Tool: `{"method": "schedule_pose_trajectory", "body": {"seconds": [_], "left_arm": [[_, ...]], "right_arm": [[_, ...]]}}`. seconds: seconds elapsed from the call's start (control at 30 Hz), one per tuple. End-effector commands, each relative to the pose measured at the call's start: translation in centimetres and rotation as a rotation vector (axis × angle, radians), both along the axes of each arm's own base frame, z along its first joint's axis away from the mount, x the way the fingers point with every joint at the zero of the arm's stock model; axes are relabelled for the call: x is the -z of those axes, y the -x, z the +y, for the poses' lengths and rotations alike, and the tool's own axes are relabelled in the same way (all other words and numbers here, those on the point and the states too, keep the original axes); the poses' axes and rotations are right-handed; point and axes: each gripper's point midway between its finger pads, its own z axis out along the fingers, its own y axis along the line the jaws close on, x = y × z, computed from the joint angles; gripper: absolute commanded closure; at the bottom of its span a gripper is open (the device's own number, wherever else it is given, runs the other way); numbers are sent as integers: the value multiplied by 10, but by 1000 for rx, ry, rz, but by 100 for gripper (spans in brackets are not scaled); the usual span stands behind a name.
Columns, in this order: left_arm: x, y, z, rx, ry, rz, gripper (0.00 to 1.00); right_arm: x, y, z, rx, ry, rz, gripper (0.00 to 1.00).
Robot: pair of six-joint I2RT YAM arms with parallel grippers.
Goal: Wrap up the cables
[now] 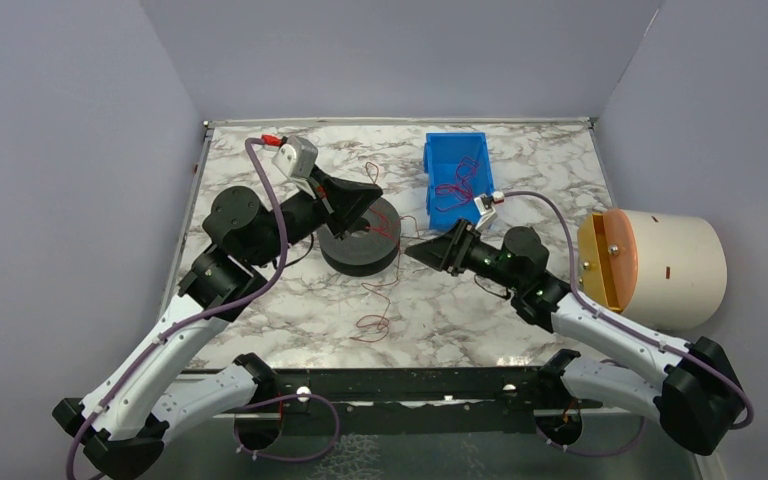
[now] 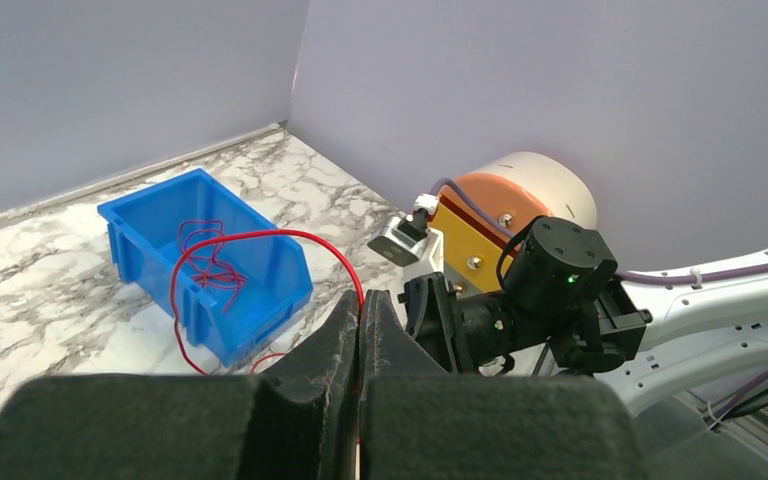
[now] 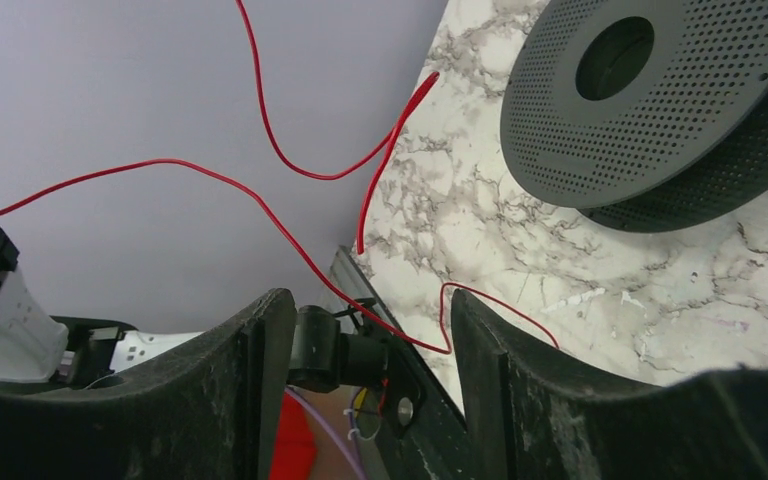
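A thin red cable [image 2: 250, 235] arcs up out of my left gripper [image 2: 361, 300], which is shut on it above the black perforated spool [image 1: 360, 250]. In the top view the left gripper [image 1: 368, 203] hovers over that spool. The cable trails off the spool and lies in loose loops on the marble [image 1: 372, 325]. My right gripper [image 1: 412, 252] points left at the spool's right side. Its jaws [image 3: 370, 300] stand open, and a strand of the red cable [image 3: 160, 161] crosses the gap between them without being clamped. The spool [image 3: 650, 100] lies beyond.
A blue bin [image 1: 457, 178] at the back centre holds more tangled red cables [image 2: 210, 265]. A cream cylinder with an orange-and-yellow face [image 1: 660, 265] lies at the right edge. Purple walls close in the marble table on three sides.
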Motion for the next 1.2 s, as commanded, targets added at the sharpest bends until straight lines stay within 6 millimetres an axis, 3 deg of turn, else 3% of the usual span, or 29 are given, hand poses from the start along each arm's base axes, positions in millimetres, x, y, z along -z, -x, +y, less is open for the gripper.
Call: {"method": "schedule_pose_trajectory", "body": {"seconds": [0.0,0.5,0.97,1.07,1.17], "left_arm": [[-9,9,1,27,19,-29,100],[-9,12,-3,59,18,-35,100],[-7,16,-6,88,9,-32,100],[-6,16,-8,98,6,-28,100],[-5,17,-9,106,5,-27,100]], "right_arm": [[-35,-3,7,-12,-92,-29,37],[-35,-15,22,-18,-190,70,50],[-35,-22,16,43,-203,63,67],[-34,-23,14,49,-202,61,76],[-33,-22,15,44,-199,60,98]]}}
